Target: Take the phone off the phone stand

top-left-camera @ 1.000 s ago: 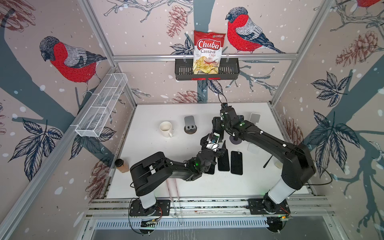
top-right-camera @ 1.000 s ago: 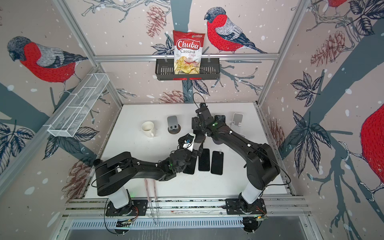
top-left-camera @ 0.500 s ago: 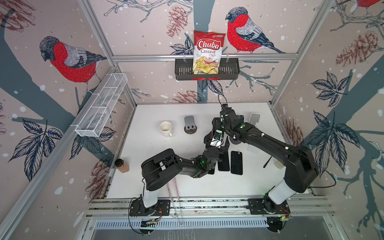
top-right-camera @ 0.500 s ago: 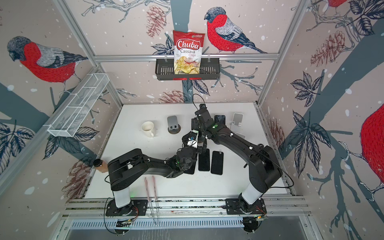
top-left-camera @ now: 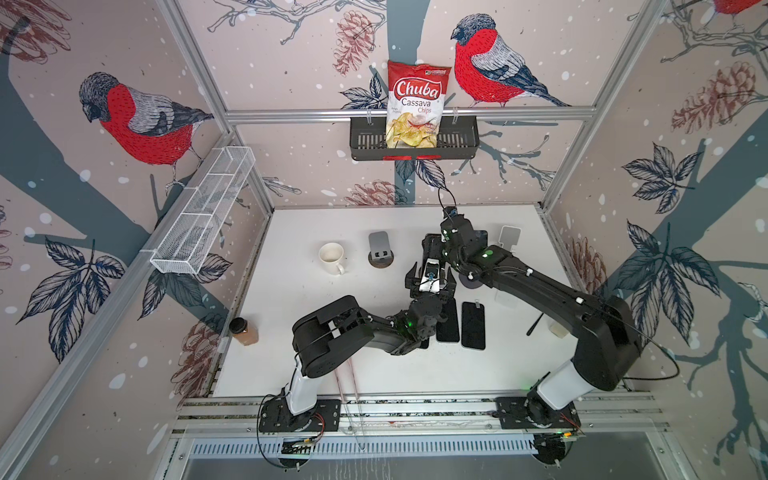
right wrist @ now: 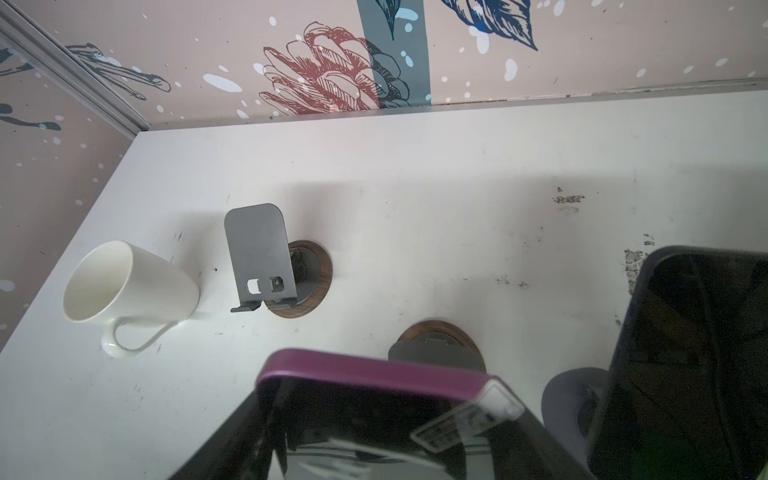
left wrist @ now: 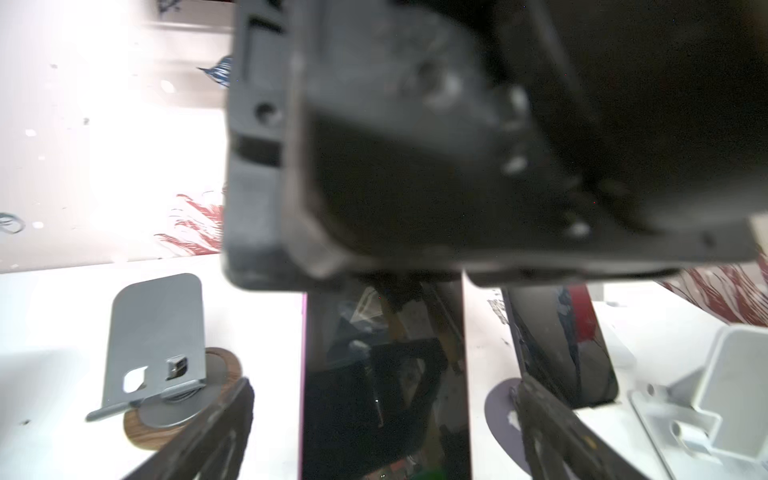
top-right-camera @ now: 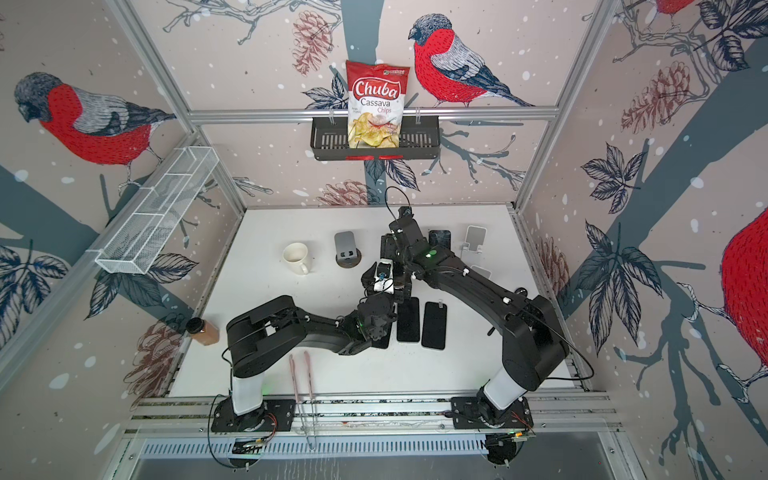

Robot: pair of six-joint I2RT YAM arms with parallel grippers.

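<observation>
The purple-edged phone [right wrist: 374,376] stands upright just in front of its wood-based stand [right wrist: 436,343] on the scuffed white tabletop [right wrist: 415,187], which is walled by pinecone wallpaper [right wrist: 332,70]. The right gripper [top-left-camera: 432,255] pinches its top end, and the left gripper [left wrist: 384,384] is spread wide, one finger either side. The phone's foot is cut off, so I cannot tell whether it touches the stand.

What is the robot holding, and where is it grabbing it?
The right gripper pinches the purple-edged phone near its upper end. The left gripper stands open, a finger on each side of the phone's lower part, gripping nothing.
</observation>
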